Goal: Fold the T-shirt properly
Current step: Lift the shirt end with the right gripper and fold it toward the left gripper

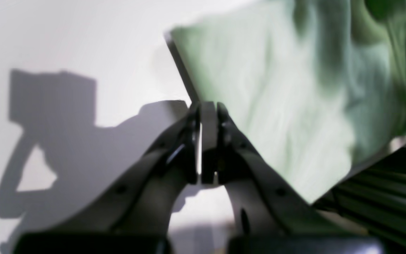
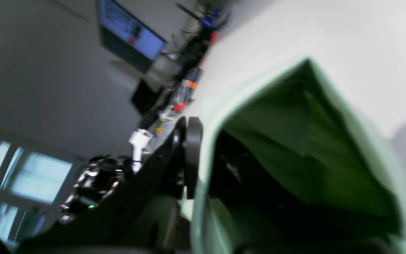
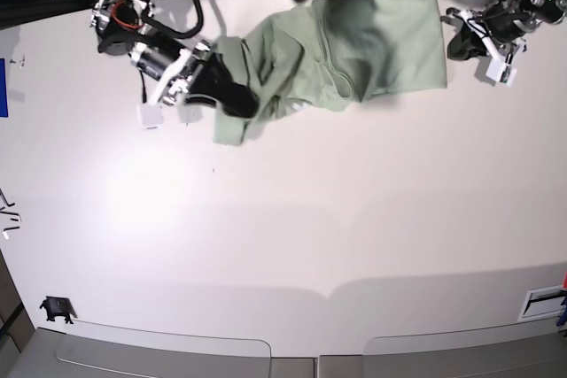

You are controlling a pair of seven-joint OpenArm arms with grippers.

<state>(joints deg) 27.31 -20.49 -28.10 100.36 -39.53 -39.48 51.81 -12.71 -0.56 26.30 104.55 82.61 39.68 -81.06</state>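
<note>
The pale sage-green T-shirt (image 3: 372, 46) lies crumpled at the far middle of the white table (image 3: 283, 236), its left part bunched and lifted. My right gripper (image 3: 241, 102) is at that bunched left end. In the right wrist view the cloth (image 2: 294, 151) drapes over the right gripper (image 2: 201, 141) and hides one finger, so it is shut on the fabric. My left gripper (image 3: 454, 42) is just off the shirt's right edge. In the left wrist view the left gripper (image 1: 208, 107) has its jaws pressed together beside the hem of the shirt (image 1: 277, 106), nothing visibly between them.
The table's far edge runs just behind the shirt. A small black object (image 3: 57, 309) lies near the front left corner. A lit screen (image 2: 132, 35) and clutter stand beyond the table in the right wrist view. The left arm's shadow (image 1: 65, 141) falls on the tabletop.
</note>
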